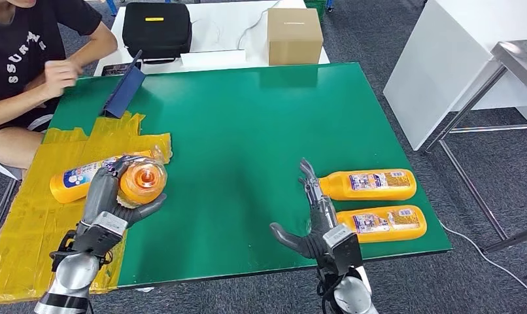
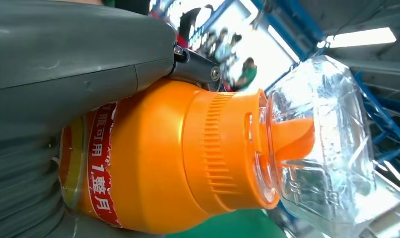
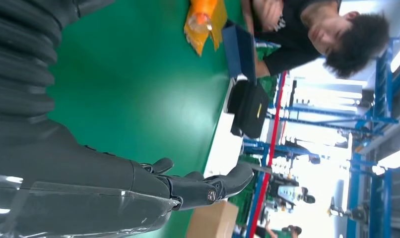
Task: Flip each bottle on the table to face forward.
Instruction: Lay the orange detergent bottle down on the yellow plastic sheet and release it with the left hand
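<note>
at the far left of the green table (image 1: 248,118) we see an orange bottle (image 1: 78,178) lying on yellow plastic sheeting (image 1: 32,216), its long axis running across the table and its label up. just beside it our left hand (image 1: 107,196) is wrapped around a second orange bottle (image 1: 142,183), lifted so its long axis points up toward the head camera and we look down on its clear cap (image 2: 322,144); in the left wrist view the ribbed orange collar and the red label band show between thumb and fingers. near the middle front, our right hand (image 1: 316,216) holds nothing, fingers stretched straight and apart, thumb out to the side. just beside its fingertips lie two more orange bottles, the farther one (image 1: 369,184) and the nearer one (image 1: 382,223), side by side, labels up, long axes across the table, necks toward the hand.
</note>
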Motion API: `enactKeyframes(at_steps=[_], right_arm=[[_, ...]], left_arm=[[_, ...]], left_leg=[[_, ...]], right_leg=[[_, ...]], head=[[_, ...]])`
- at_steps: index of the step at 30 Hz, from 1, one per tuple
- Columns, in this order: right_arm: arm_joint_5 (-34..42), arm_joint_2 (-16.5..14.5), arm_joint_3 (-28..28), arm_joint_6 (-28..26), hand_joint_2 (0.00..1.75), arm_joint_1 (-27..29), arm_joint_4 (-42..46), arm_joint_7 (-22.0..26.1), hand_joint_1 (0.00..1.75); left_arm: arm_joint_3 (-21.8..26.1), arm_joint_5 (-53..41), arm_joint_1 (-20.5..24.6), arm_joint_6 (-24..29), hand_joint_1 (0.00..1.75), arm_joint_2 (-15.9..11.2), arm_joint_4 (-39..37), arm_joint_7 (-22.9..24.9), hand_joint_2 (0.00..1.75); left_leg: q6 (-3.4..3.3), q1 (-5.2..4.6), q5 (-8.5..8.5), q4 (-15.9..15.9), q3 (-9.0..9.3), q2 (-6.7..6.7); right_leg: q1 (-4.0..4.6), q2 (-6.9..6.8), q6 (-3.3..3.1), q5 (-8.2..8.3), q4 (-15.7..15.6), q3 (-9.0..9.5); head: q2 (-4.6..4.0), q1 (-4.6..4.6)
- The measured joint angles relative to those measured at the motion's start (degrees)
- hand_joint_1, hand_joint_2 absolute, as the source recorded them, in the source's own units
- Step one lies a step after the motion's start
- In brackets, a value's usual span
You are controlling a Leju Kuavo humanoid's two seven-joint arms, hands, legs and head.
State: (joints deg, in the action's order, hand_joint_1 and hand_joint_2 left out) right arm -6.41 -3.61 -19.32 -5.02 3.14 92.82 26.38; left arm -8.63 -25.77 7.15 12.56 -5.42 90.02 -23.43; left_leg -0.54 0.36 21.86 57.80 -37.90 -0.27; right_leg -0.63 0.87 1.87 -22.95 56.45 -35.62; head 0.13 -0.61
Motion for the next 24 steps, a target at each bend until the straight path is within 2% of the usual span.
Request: enactKeyframes(at_steps=[7,16,24], right_arm=[[2.0,0.6,3.4,2.6,1.75,1.8,3.1,0.5,0.0],[2.2,0.9,4.9,2.9,1.75,2.2,4.2,0.5,0.0],[2.3,0.9,5.6,3.5,1.75,2.6,4.2,0.4,0.0]], left_arm=[[-1.0,-13.4,-1.3,5.4,1.75,-1.3,1.6,3.0,1.75],[-1.9,-14.4,-2.0,5.9,1.75,-1.9,1.6,3.5,1.75],[-2.2,-19.0,-2.0,7.5,1.75,-2.6,1.5,6.1,1.75]], left_leg=[[0.0,0.01,-0.01,0.0,0.02,0.02],[0.0,0.01,-0.01,0.0,0.02,0.02],[0.0,0.01,-0.01,0.0,0.02,0.03]], right_leg=[[0.0,0.0,0.0,0.0,0.0,0.01],[0.0,0.0,0.0,0.0,0.0,0.0],[0.0,0.01,0.0,0.0,0.0,0.0]], head=[[0.0,0.0],[0.0,-0.01],[0.0,0.0]])
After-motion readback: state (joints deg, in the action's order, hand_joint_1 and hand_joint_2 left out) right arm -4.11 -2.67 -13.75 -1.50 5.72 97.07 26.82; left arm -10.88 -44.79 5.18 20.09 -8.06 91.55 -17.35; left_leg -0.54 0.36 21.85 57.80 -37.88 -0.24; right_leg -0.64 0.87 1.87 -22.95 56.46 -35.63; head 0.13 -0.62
